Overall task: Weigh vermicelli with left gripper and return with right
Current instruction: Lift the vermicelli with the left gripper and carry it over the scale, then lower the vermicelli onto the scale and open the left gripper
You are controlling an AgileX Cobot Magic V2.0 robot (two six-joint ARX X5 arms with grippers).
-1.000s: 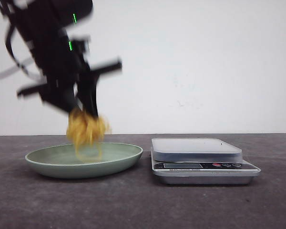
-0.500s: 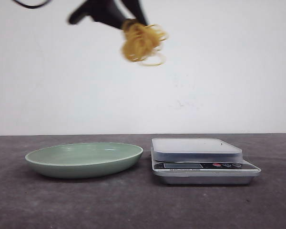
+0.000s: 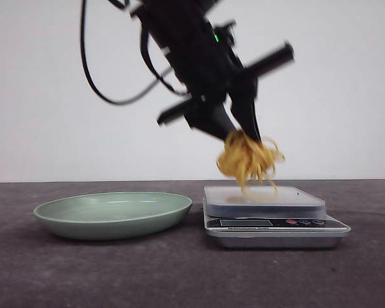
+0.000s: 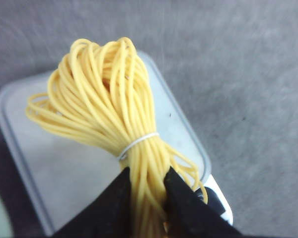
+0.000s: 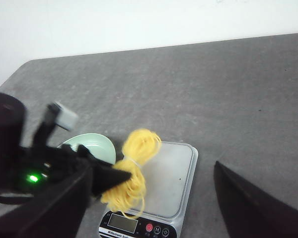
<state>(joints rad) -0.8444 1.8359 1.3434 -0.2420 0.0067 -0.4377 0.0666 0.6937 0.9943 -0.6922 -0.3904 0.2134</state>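
Note:
The vermicelli point(image 3: 249, 160) is a golden-yellow bundle of looped strands tied with a thin white band. It hangs just above the scale's platform point(image 3: 263, 194), with its lowest loops at or very near the surface. My left gripper point(image 3: 244, 136), a black claw with two pointed fingers, is shut on the bundle's middle. The left wrist view shows the vermicelli point(image 4: 109, 109) squeezed between the two fingertips point(image 4: 126, 174) of the left gripper point(image 4: 148, 173). My right gripper point(image 5: 154, 164) stands wide open high above the scale point(image 5: 174, 183), holding nothing, and it looks down on the vermicelli point(image 5: 134, 168).
A pale green plate point(image 3: 112, 218) lies empty on the dark grey table, left of the silver scale point(image 3: 276, 224). The scale's display and buttons point(image 5: 139, 227) face the front edge. A white wall stands behind the table.
My left gripper lifted the vermicelli off the plate, swung it high and to the right, and has now come down with it over the scale's platform.

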